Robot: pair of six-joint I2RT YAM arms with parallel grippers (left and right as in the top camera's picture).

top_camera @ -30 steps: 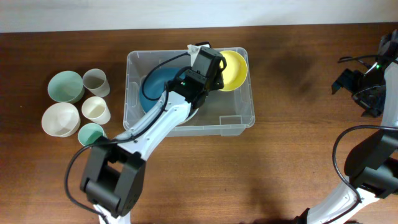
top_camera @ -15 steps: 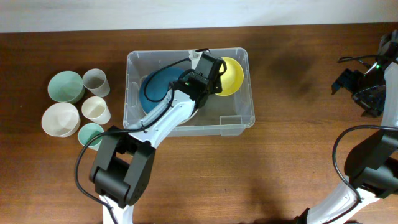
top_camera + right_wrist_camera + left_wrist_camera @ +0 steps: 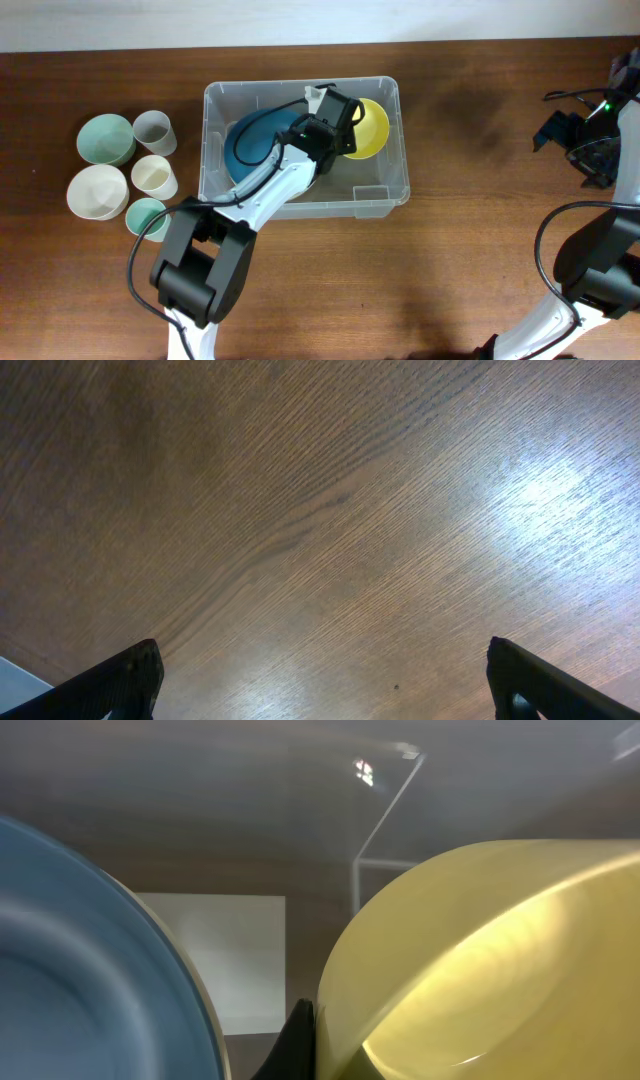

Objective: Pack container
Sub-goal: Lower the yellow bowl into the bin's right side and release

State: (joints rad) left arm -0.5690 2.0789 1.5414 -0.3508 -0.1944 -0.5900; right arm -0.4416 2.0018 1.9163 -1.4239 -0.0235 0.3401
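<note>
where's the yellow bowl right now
Overhead, the yellow bowl is inside the container, at its far right end, beside the blue bowl, gripped by the left gripper.

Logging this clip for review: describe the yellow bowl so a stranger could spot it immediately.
Find the clear plastic container on the wooden table. At its right end, beside a large blue bowl, sits the yellow bowl. It is the only yellow thing in view.

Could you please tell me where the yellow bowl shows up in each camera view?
Overhead: yellow bowl in the container's upper right corner.
Left wrist: the bowl fills the lower right.
Right wrist: not in it; only the table.
Shared landmark: the blue dish, just left of the bowl in both.
</note>
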